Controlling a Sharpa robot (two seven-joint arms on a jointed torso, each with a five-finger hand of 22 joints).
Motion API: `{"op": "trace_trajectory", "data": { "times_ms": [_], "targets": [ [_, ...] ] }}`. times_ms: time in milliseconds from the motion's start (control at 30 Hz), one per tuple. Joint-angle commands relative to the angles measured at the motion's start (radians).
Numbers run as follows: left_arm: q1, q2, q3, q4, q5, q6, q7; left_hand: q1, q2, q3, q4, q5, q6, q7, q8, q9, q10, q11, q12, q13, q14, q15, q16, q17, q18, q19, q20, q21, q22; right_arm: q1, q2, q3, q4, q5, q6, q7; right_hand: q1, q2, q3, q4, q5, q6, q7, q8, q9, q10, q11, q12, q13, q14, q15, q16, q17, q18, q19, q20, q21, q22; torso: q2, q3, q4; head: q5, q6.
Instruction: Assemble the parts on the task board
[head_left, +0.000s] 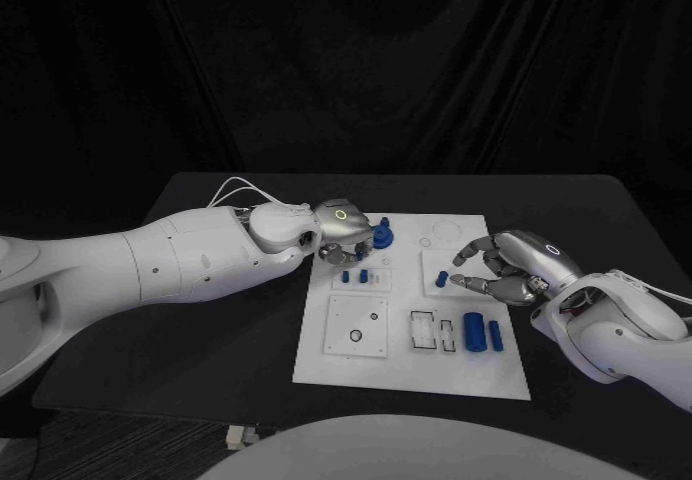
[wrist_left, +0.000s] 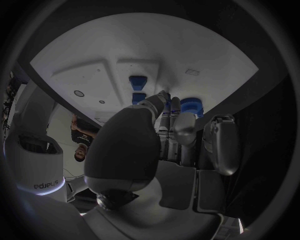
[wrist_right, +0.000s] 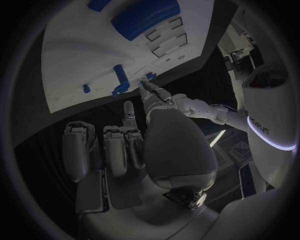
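Note:
The white task board (head_left: 411, 360) lies in the middle of the table. My left hand (head_left: 343, 228) is at its far left corner, where thumb and fingertips (wrist_left: 164, 100) pinch a blue round part (head_left: 382, 235) (wrist_left: 190, 106) standing on the board. Two small blue pegs (head_left: 355, 275) (wrist_left: 138, 88) stand just in front of that hand. My right hand (head_left: 508, 266) hovers over the board's right side with its fingers apart and nothing in them, near a small blue piece (head_left: 440, 277) (wrist_right: 86, 88). Two blue cylinders (head_left: 482, 333) (wrist_right: 142, 19) lie at the near right.
Empty rectangular slots (head_left: 423, 330) and a square plate with small holes (head_left: 356, 325) occupy the board's near half. Round sockets (head_left: 433, 238) sit at its far right. Bare black table (head_left: 216, 340) surrounds the board, with its edges close on the far side.

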Motion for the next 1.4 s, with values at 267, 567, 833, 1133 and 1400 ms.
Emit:
{"op": "trace_trajectory", "data": {
  "times_ms": [267, 567, 833, 1133, 1400],
  "targets": [
    [-0.005, 0.009, -0.001, -0.011, -0.001, 0.047, 0.008, -0.010, 0.000, 0.007, -0.004, 0.008, -0.025, -0.006, -0.014, -0.004, 0.000, -0.001, -0.015, -0.002, -0.012, -0.003, -0.017, -0.019, -0.006, -0.002, 0.000, -0.014, 0.188, -0.003, 0.000, 0.000, -0.001, -0.002, 0.006, -0.009, 0.009, 0.003, 0.004, -0.002, 0.007, 0.006, -0.002, -0.002, 0.001, 0.102, -0.008, -0.001, 0.263, 0.105, -0.008, 0.003, 0.263, 0.012, 0.054, -0.008, -0.005, 0.227, 0.000, 0.0004, -0.0001, -0.001, 0.000],
    [-0.007, 0.011, -0.001, -0.018, -0.001, 0.079, 0.006, -0.037, -0.025, 0.016, 0.009, -0.015, -0.167, -0.039, -0.066, -0.037, -0.099, 0.000, -0.074, -0.020, -0.030, -0.004, -0.034, -0.047, -0.002, -0.013, 0.000, -0.036, 0.183, -0.004, 0.001, 0.000, -0.002, -0.002, 0.007, -0.009, 0.009, 0.003, 0.004, -0.002, 0.007, 0.006, -0.002, -0.002, 0.001, 0.102, -0.008, -0.001, 0.263, 0.105, -0.008, 0.003, 0.263, 0.012, 0.054, -0.008, -0.005, 0.227, 0.000, 0.0000, -0.0001, -0.001, 0.000],
    [-0.008, 0.008, -0.001, -0.020, -0.001, 0.077, 0.002, -0.045, -0.033, 0.017, 0.014, -0.026, -0.209, -0.060, -0.064, -0.047, -0.129, 0.017, -0.083, -0.020, -0.039, -0.005, -0.042, -0.061, 0.000, -0.019, 0.000, -0.050, 0.180, -0.004, 0.000, 0.000, -0.002, -0.002, 0.006, -0.010, 0.009, 0.003, 0.004, -0.002, 0.007, 0.006, -0.002, -0.002, 0.001, 0.102, -0.008, -0.001, 0.263, 0.105, -0.008, 0.003, 0.263, 0.012, 0.054, -0.008, -0.005, 0.227, 0.000, 0.0001, 0.0000, 0.000, 0.000],
    [-0.008, -0.008, -0.001, -0.017, -0.001, -0.067, -0.021, -0.054, -0.043, -0.006, 0.025, -0.035, -0.309, -0.103, -0.066, -0.075, -0.155, 0.033, -0.075, -0.002, -0.017, -0.004, -0.001, -0.015, -0.004, -0.004, -0.003, -0.023, 0.187, -0.004, -0.006, 0.000, -0.001, -0.002, 0.003, -0.011, 0.009, 0.004, 0.004, -0.002, 0.007, 0.006, -0.002, -0.002, 0.001, 0.102, -0.008, -0.001, 0.263, 0.105, -0.008, 0.003, 0.263, 0.012, 0.054, -0.008, -0.005, 0.227, 0.000, 0.0003, 0.0000, 0.000, 0.000],
    [-0.005, -0.063, 0.000, 0.011, -0.001, -0.220, -0.009, -0.042, -0.043, -0.007, 0.028, -0.039, -0.284, -0.106, -0.049, -0.074, -0.152, 0.029, -0.064, 0.007, -0.012, -0.004, 0.005, -0.010, -0.005, -0.002, -0.004, -0.021, 0.188, -0.003, -0.025, 0.001, 0.010, -0.002, -0.007, -0.011, 0.010, 0.003, 0.004, -0.002, 0.007, 0.006, -0.002, -0.003, 0.001, 0.102, -0.008, -0.001, 0.263, 0.105, -0.008, 0.003, 0.263, 0.012, 0.054, -0.008, -0.006, 0.227, 0.000, 0.0000, 0.0000, 0.012, 0.000]
  ]
}}
